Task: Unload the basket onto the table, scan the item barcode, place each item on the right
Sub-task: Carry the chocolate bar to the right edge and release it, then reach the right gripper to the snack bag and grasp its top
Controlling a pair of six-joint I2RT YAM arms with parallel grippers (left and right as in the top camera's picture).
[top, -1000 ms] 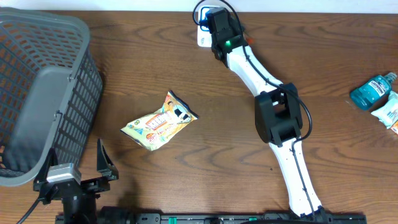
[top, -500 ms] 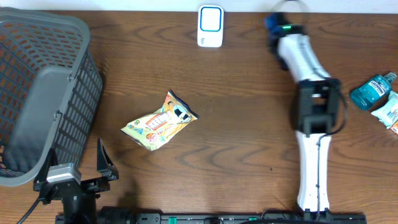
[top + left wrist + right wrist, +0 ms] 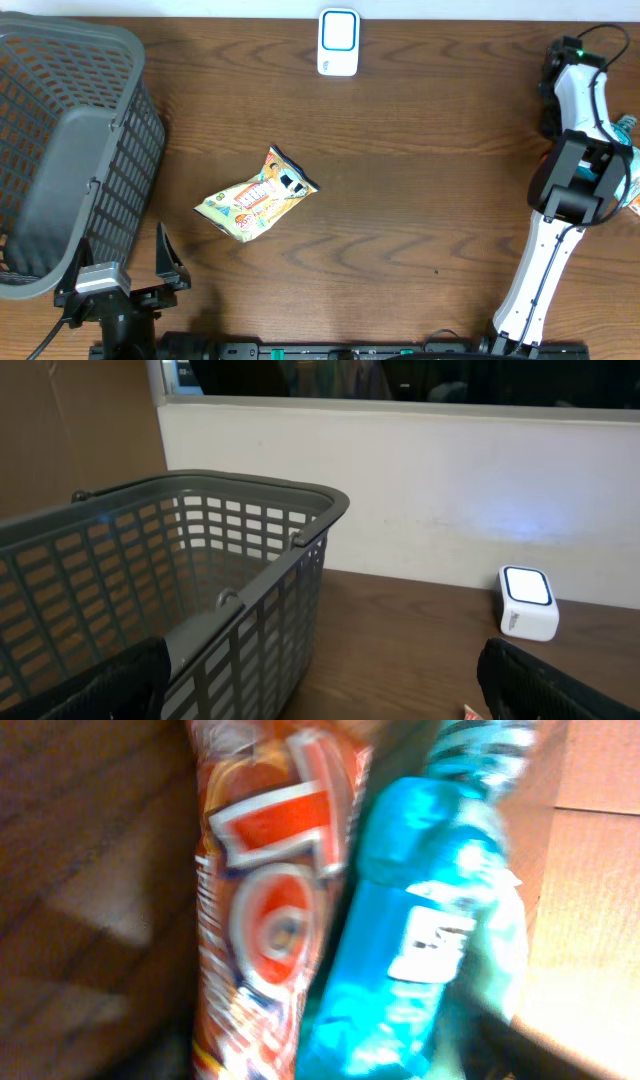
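The white scanner (image 3: 338, 42) with its blue-lit face stands at the table's far edge and also shows in the left wrist view as a scanner (image 3: 527, 601). A yellow-orange snack bag (image 3: 257, 196) lies flat mid-table. My right gripper (image 3: 550, 110) hangs at the far right edge. Its blurred wrist view looks down on a blue bottle (image 3: 410, 940) and an orange-red packet (image 3: 265, 910) lying side by side. The dark fingers sit wide apart with nothing held, so the right gripper (image 3: 330, 1055) is open. My left gripper (image 3: 125, 272) stands open at the front left, empty.
A grey mesh basket (image 3: 60, 150) fills the left side, close beside the left gripper, and shows as a basket (image 3: 200, 590) in the left wrist view. The right arm partly hides the blue bottle (image 3: 627, 123). A pale wall runs behind the table.
The right arm swung from the scanner across to the far right, over the bottle and packet, and its jaws went from shut to open. The left arm and snack bag stayed still.
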